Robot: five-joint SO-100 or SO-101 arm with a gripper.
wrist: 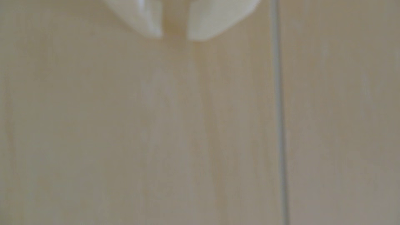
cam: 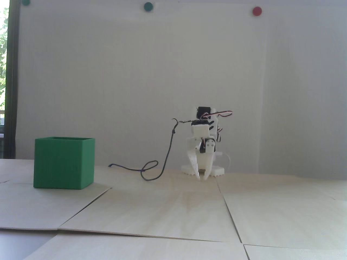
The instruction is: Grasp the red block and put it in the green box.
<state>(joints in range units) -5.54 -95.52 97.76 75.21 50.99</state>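
While you look across the table point(cam: 173, 211) in the fixed view, its pale wood panels fill the whole foreground, with seams running between them. Your box point(cam: 64, 163) sits on the left, upright with its top open, well apart from the arm point(cam: 203, 140). That arm is folded low at the back of the table, right of centre, and a dark cable point(cam: 165, 159) loops from it down onto the wood toward the box. Your gripper point(cam: 202, 177) points down at a tilt, its tips at or just above the surface. You can see in the wrist view that the gripper point(wrist: 175, 37) has its fingers point(wrist: 203, 23) slightly apart with a narrow gap and only bare wood between them. You will not find the block in either view.
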